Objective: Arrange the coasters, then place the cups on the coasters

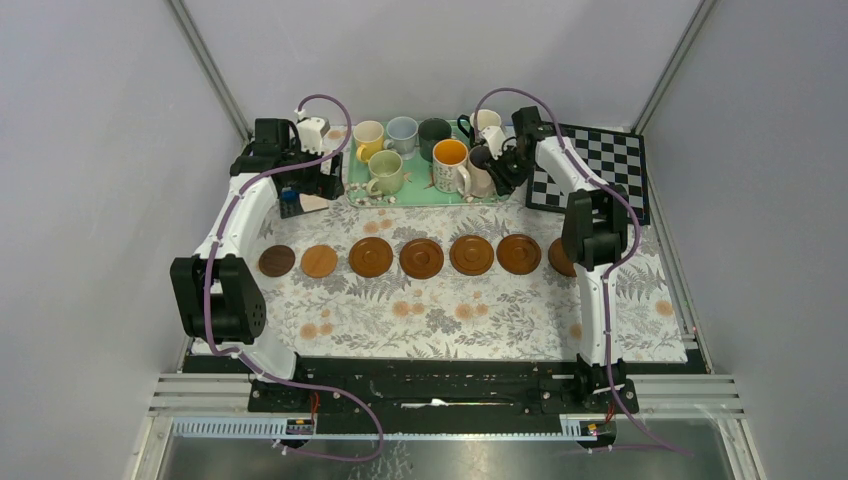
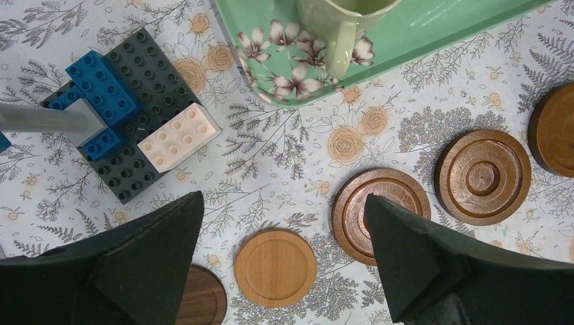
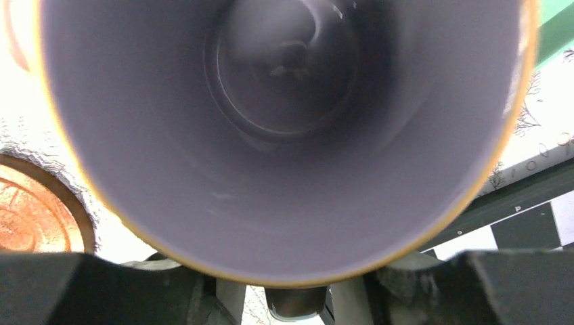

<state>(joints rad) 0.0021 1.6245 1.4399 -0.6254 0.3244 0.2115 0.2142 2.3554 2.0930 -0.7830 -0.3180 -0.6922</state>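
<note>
Your right wrist camera shows mostly the pale grey inside of a pinkish ceramic mug (image 3: 284, 135) against the right gripper (image 3: 288, 291); whether it clamps, you cannot tell. Overhead, that mug sits at the right end of the green floral tray (image 1: 415, 192). Your left gripper (image 2: 281, 203) gapes wide beyond a light round wooden coaster (image 2: 275, 267).

7 round, rimmed brown wooden coasters (image 1: 422, 258) lying flat in one straight row, well nearer the bases than both pincers; darkest at L end, R-most partly hidden. Light coaster (image 2: 275, 267) nearer the bases than the gap of L pincer (image 2: 282, 200); ringed coaster (image 2: 381, 213) by its R finger. 7 cups upright, grouped: pinkish cup (image 1: 481, 183) right at R pincer (image 1: 497, 165); floral cup (image 1: 450, 163), orange inside, just L of it; pale green cup (image 1: 385, 172) just R of L pincer; yellow cup (image 1: 368, 135), pale blue cup (image 1: 402, 132), dk green cup (image 1: 434, 133), black cup (image 1: 487, 120) beyond.
</note>
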